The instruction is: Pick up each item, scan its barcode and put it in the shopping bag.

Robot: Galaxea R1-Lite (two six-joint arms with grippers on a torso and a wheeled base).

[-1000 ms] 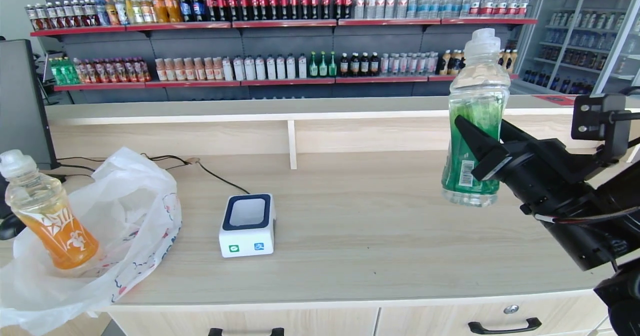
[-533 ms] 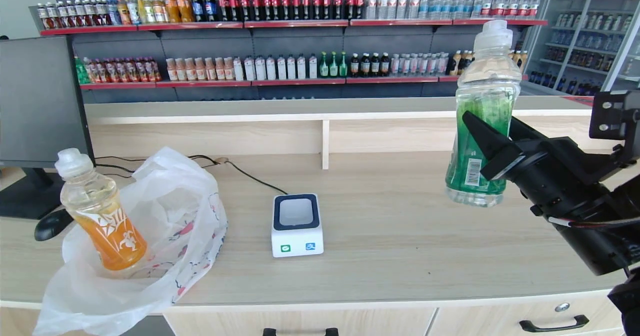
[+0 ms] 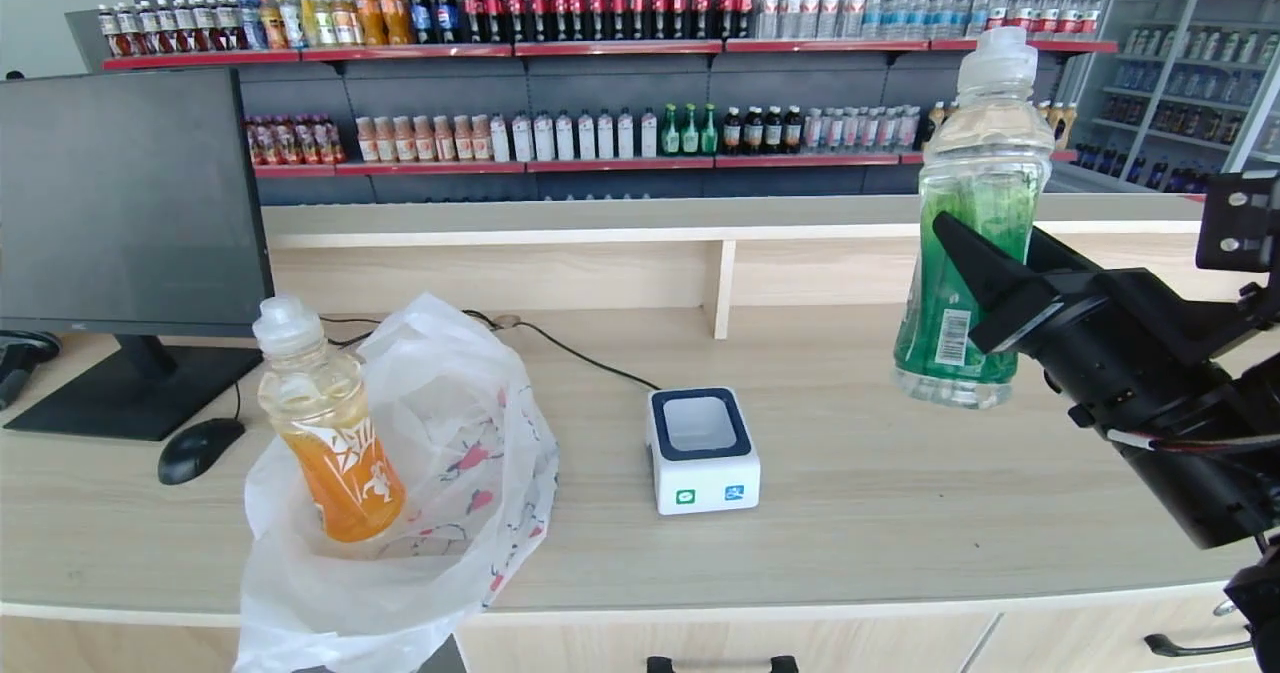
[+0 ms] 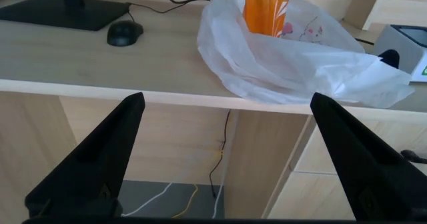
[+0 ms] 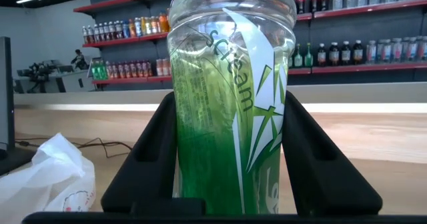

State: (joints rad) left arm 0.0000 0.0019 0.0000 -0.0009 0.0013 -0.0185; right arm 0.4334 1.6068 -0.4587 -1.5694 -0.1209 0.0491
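Note:
My right gripper [image 3: 985, 268] is shut on a green drink bottle [image 3: 965, 243] and holds it upright in the air, above the right part of the counter [image 3: 900, 513]. Its barcode faces the head camera. In the right wrist view the green bottle [image 5: 230, 117] sits between my two black fingers [image 5: 143, 161]. A white scanner [image 3: 702, 449] with a dark-rimmed window lies mid-counter. To its left a white shopping bag [image 3: 440, 513] lies open with an orange drink bottle [image 3: 325, 423] standing in it. My left gripper [image 4: 223, 151] is open, in front of the counter's front edge, near the bag [image 4: 300, 57].
A black monitor [image 3: 130, 203] and a mouse [image 3: 198, 449] stand at the counter's left. A cable [image 3: 580, 353] runs behind the bag to the scanner. A raised ledge [image 3: 700, 218] borders the back, with drink shelves [image 3: 600, 48] beyond. Drawers [image 3: 1190, 643] sit below the counter.
The head camera has swung left, so the whole scene slid right and the monitor came into view. The green bottle stays gripped and sits slightly higher in the picture.

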